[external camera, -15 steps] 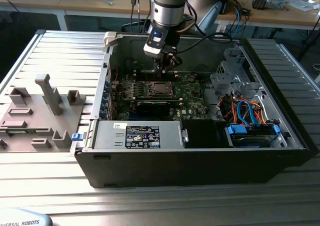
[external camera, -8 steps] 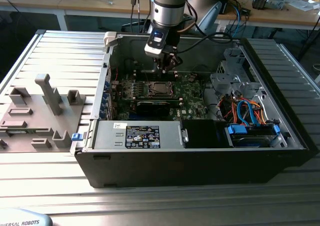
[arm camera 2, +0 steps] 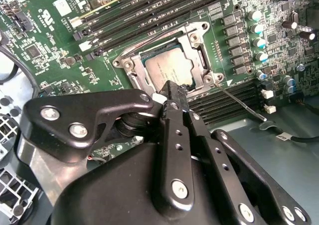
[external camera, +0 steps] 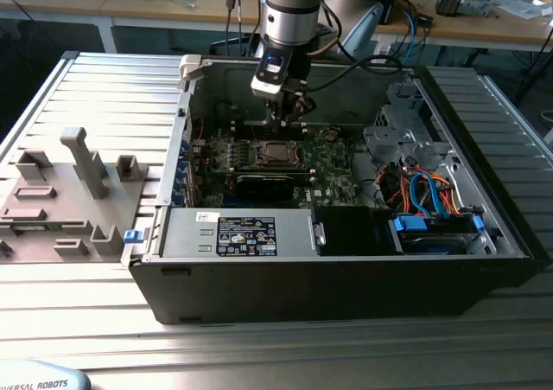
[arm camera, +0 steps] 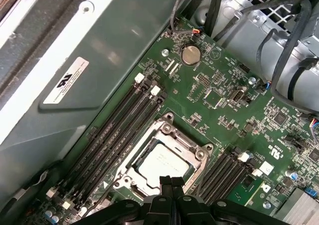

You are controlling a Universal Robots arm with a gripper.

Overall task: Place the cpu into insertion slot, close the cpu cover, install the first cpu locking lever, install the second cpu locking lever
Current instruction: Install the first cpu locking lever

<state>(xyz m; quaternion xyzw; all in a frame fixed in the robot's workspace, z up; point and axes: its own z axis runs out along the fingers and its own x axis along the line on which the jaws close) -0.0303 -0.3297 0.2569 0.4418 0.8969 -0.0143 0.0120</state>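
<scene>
The cpu (arm camera: 162, 165) is silver-grey, the cpu cover (arm camera: 182, 140) silvery, the board (arm camera: 164, 80) green with black slots.

**Case on table, board inside**

The black open-topped metal computer case (external camera: 346, 286) sits on the slatted aluminium table (external camera: 112, 87), with a grey plastic fixture block (external camera: 69, 191) beside it at the exterior view's left. Inside, the green circuit board (external camera: 333, 161) lies by the far wall and a silver power supply box (external camera: 242, 233) by the near wall. The small square silver-topped cpu (arm camera 2: 169, 70) sits on the board, framed by the thin silvery cpu cover (arm camera 2: 197, 40), under the black gripper (external camera: 291, 118).

Uneven light, bright on the table and dimmer inside the case, with pale glare across the grey case wall (arm camera: 119, 40).
</scene>
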